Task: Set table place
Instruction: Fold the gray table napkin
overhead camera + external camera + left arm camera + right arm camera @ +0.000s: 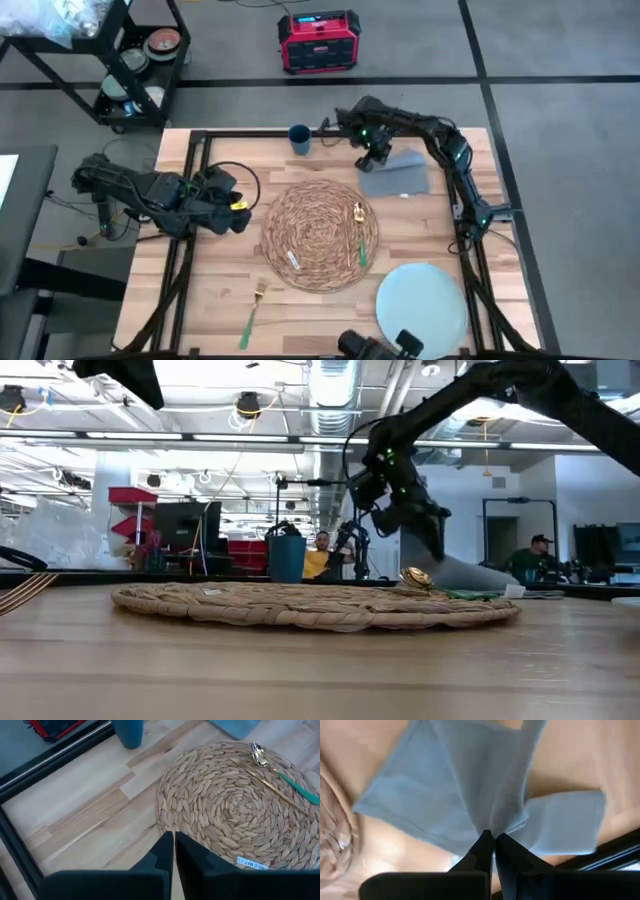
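The round woven placemat [320, 235] lies flat at the table's middle. A spoon [358, 238] with a green handle lies on its right part. Behind it to the right is the grey napkin [400, 180], with my right gripper [372, 160] shut on it. Most of the napkin lies on the table. My left gripper [240, 215] is shut with nothing between its fingers, at the placemat's left edge [165, 827]. My right gripper pinches a drawn-up ridge of the napkin [502, 817] between its two fingers, coming from above. The cloth rises from the table like a tent to the fingertips; the rest [415, 795] lies spread on the wood. Whether my left gripper touches the placemat, I cannot tell.
A blue cup [299, 138] stands at the far edge. A pale-blue plate [422, 300] lies near right, and a green-handled fork [252, 310] near left. Black frame rails [190, 180] run along the table's sides. Bare wood lies between the fork and my left gripper.
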